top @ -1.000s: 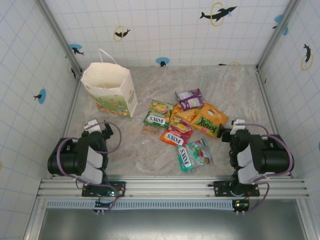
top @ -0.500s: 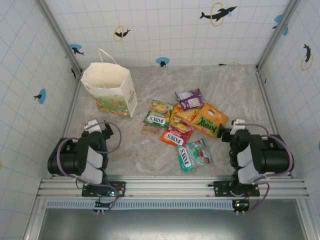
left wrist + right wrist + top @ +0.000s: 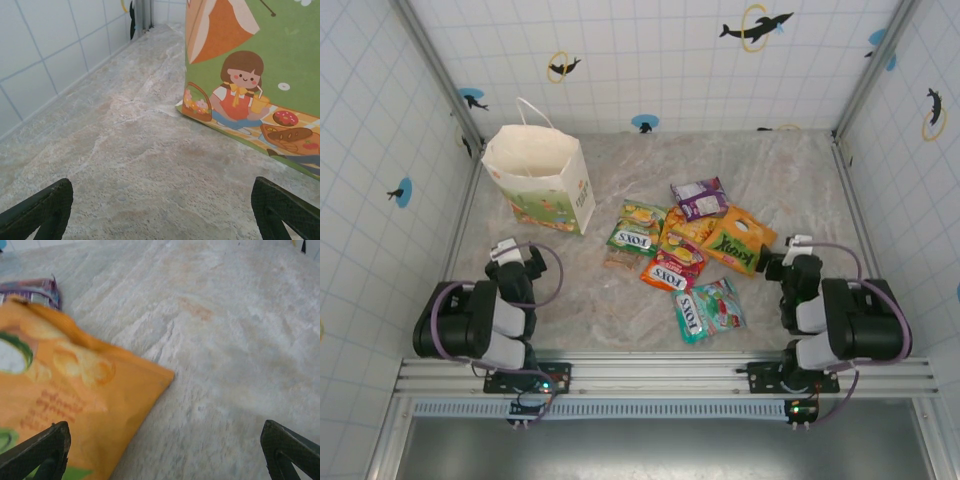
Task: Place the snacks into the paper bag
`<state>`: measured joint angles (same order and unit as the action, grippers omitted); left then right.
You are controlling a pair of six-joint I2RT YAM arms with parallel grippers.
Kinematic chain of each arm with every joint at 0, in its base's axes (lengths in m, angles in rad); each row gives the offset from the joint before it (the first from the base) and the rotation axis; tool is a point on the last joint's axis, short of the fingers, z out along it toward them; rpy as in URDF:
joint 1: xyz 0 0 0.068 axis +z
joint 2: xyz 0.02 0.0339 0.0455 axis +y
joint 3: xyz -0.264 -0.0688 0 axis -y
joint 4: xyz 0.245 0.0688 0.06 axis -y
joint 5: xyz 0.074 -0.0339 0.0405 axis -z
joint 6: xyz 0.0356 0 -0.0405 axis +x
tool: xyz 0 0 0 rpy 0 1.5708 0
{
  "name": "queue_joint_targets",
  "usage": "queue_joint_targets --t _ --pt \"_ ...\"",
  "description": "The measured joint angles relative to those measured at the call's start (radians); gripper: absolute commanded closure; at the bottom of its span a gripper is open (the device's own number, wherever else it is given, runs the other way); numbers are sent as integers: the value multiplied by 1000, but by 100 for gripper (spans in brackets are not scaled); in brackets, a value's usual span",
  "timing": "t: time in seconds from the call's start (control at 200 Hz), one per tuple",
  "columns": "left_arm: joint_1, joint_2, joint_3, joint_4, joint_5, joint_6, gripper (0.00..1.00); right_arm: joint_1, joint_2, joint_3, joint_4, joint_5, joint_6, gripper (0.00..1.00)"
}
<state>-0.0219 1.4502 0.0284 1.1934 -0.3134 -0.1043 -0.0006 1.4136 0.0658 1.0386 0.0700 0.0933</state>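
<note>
Both arms crouch folded at eight and four o'clock. The left gripper [image 3: 162, 210], jaws spread and empty, faces the paper bag [image 3: 556, 203] at ten o'clock, its top cut off in the wrist view. The right gripper [image 3: 162, 452], equally spread, faces the snacks [image 3: 692, 258] at centre; the orange bag [image 3: 65, 405] shows blurred print.

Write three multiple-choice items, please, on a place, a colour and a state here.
1. Where does the paper bag stand? A) among the snacks B) far left C) near right
2. What colour is the packet nearest the right end effector? A) orange B) blue C) white
3. The left end effector is: A) shut on a packet B) gripping a bag handle C) open and empty
Answers: 1 B, it stands by the left wall; 2 A, the orange packet lies before its fingers; 3 C, its fingers stand apart over bare table.
</note>
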Motion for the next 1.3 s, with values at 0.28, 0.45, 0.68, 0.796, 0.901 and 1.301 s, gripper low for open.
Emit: queue_joint_targets --t 0.28,0.45,0.68,0.796,0.901,1.301 --pt "-30 -269 233 -511 -8 -63 16 27 -262 222 -374 -53 14 0" --pt "-43 -388 422 -848 59 -131 22 145 -305 414 -667 -63 34 0" --pt "-45 -480 654 -1224 229 -174 23 333 -306 582 -944 -79 71 0" --pt "-45 -478 800 -1390 304 -192 24 407 -291 629 -1022 -109 108 0" --pt "-45 -452 936 -1517 373 -200 26 474 -262 663 -1051 -133 124 0" --pt "-70 -218 1366 -1847 667 -84 32 557 -137 745 -1076 -211 131 0"
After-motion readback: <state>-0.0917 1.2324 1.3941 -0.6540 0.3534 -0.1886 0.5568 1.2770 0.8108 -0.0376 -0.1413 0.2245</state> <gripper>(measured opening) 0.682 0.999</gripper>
